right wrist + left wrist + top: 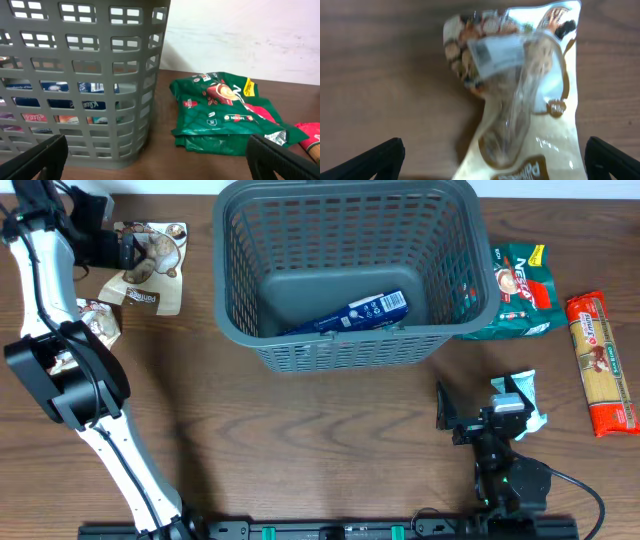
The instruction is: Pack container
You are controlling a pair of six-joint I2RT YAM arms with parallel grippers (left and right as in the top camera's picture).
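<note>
At the far middle of the table (pixel 330 450) stands the container (pixel 240 260), a dark grey lattice basket, upright, long side toward the arms. Inside, on its floor against the near wall, lies one blue packet (pixel 355 313), tilted; from the right wrist view it shows through the slots.

Right of the basket:
- A green coffee packet (pixel 520 290) lies flat just beside the basket's right wall; whether they touch cannot be told.
- A red pasta packet (pixel 600 365) lies further right, lengthwise, apart from the green one.
- A pale teal-and-white packet (pixel 528 395) lies nearer the arm base, partly under the right arm.

Left of the basket:
- A cream-and-brown biscuit packet (pixel 150 275) lies well apart from the basket.
- A small crinkled packet (pixel 100 320) lies just beside it, near the left arm.

The left gripper (pixel 495 157) hangs over the biscuit packet with its jaws spread wide, one fingertip on each side of the packet, grasping nothing. Contact with the wrapper cannot be told.

The right gripper (pixel 162 160) sits well above the table, its jaws fully spread and empty. It faces the basket's near right corner and the green packet.
</note>
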